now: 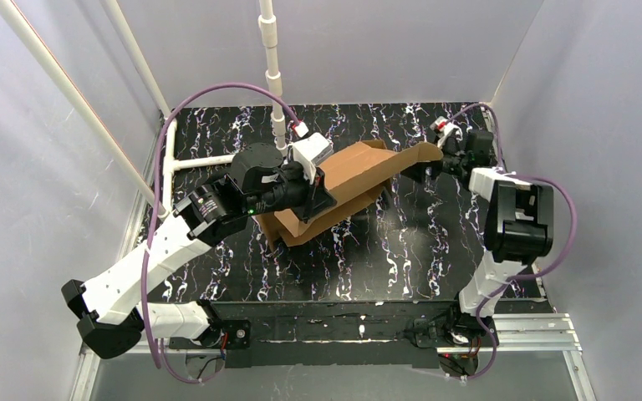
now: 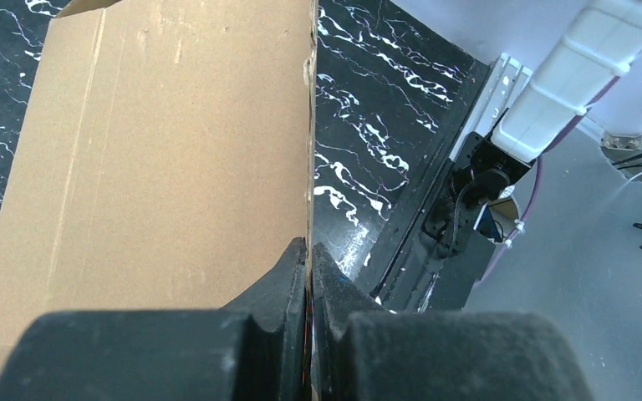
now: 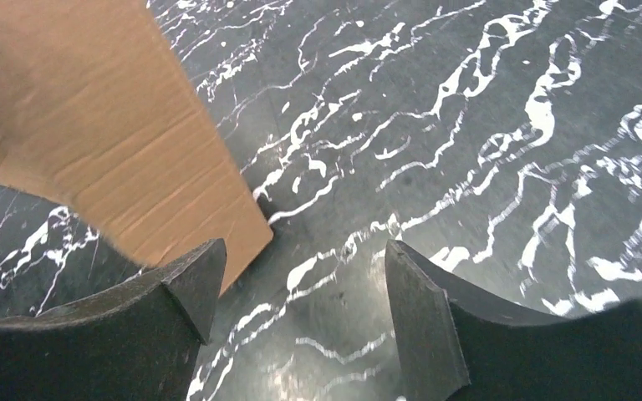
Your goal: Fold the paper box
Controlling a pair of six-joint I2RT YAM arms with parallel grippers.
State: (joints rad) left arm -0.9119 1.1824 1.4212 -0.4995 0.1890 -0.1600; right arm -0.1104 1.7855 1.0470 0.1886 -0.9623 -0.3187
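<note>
left arm (image 1: 146, 263): white shells farthest behind the gripper; black cylindrical joints nearer it, one with a small green light.
right arm (image 1: 489, 280): white shells, boxy black joint housing.
cables (image 1: 160, 159): purple, one per arm, from wrist to base.
left gripper (image 2: 309, 251): matte black, grainy wedge fingers.
right gripper (image 3: 301, 267): same black, pointed tips.
wrist camera mount (image 1: 311, 150): white block just behind the left gripper.

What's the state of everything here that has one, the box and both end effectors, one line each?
box: only partly folded, tilted, held at one edge.
left end effector: shut on the box edge.
right end effector: open, holding nothing; a box corner lies beside one finger.
</note>
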